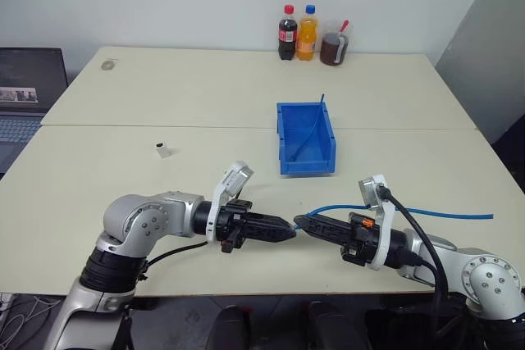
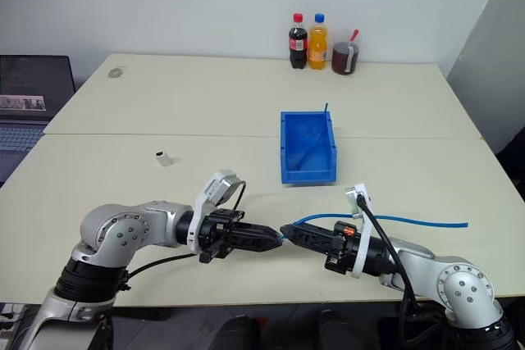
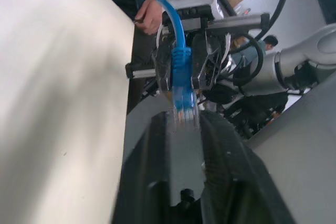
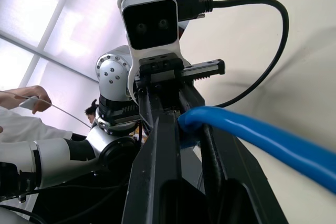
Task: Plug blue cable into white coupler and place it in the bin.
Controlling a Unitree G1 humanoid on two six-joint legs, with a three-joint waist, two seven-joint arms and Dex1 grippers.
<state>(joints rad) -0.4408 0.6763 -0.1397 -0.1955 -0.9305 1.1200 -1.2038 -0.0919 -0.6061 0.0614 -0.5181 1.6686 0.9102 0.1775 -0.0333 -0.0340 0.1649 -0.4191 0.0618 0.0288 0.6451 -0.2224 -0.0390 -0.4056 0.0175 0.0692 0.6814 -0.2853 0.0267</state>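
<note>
Near the table's front edge my two grippers meet tip to tip. My right gripper (image 1: 300, 222) is shut on the plug end of the blue cable (image 1: 426, 212), which trails off to the right over the table. In the left wrist view the plug (image 3: 182, 77) sticks out of the right gripper's fingers, and its tip sits between my left gripper's own fingers (image 3: 157, 145), which stand slightly apart. My left gripper (image 1: 289, 231) is open. The white coupler (image 1: 164, 151) lies alone on the table, far to the left. The bin (image 1: 308, 165) stands beyond the grippers, with another thin blue cable (image 1: 312, 141) in it.
Two bottles (image 1: 287, 34) and a cup of dark drink (image 1: 335, 45) stand at the table's far edge. A laptop (image 1: 25, 88) is off the table to the left. A person's hand (image 3: 149, 14) shows behind the right arm.
</note>
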